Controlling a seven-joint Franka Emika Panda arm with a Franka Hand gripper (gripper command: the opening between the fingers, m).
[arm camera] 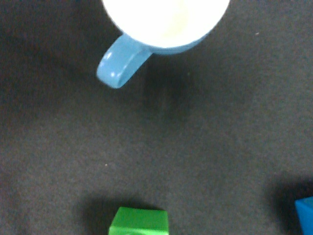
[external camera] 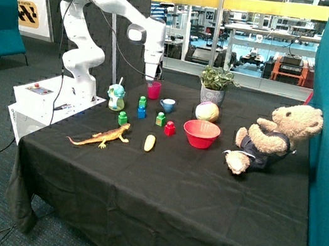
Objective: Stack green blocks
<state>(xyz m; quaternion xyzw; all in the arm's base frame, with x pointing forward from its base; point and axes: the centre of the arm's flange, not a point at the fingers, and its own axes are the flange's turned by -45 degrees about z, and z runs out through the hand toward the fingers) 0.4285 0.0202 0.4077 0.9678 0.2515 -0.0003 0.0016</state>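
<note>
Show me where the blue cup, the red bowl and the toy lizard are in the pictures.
blue cup (external camera: 168, 104): outside view, on its outer wall.
red bowl (external camera: 200, 136): outside view, on its front wall.
toy lizard (external camera: 106, 137): outside view, on the middle of its body.

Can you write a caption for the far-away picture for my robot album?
The gripper hangs above the pink cup; three green blocks sit apart, one on a blue block.

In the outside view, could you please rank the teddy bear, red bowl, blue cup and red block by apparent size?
Largest to smallest:
1. teddy bear
2. red bowl
3. blue cup
4. red block
The cup sits slightly farther back, yet looks bigger than the block.
</note>
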